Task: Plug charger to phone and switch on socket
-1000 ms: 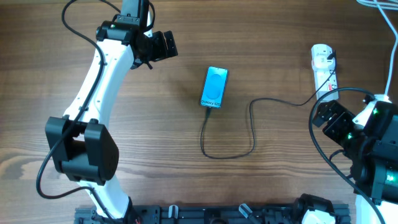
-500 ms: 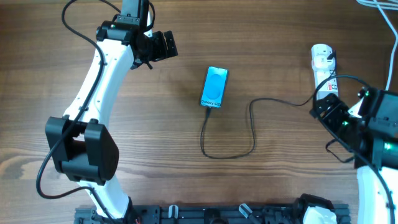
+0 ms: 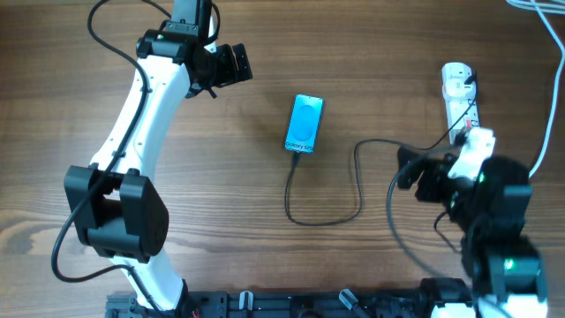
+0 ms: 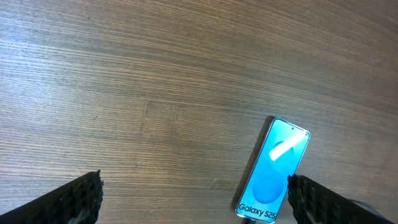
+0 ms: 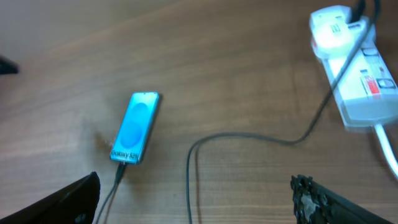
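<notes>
The phone (image 3: 305,124) lies flat mid-table with its cyan screen up; it also shows in the left wrist view (image 4: 274,171) and the right wrist view (image 5: 136,127). The thin black charger cable (image 3: 357,181) runs from the phone's near end, loops, and goes to a black plug in the white socket strip (image 3: 459,92), which the right wrist view (image 5: 356,71) shows too. The cable tip sits at the phone's near end (image 5: 119,170). My left gripper (image 3: 231,64) is open and empty, far left of the phone. My right gripper (image 3: 410,172) is open and empty, near the cable, below-left of the socket.
A thick white cord (image 3: 540,26) leaves the socket strip toward the back right. The table is brown wood (image 3: 229,194). A black rail (image 3: 291,305) runs along the near edge.
My right arm has swung left and turned, moving its gripper from beside the socket's near end toward the cable loop. The left arm, phone and cable have not moved.
</notes>
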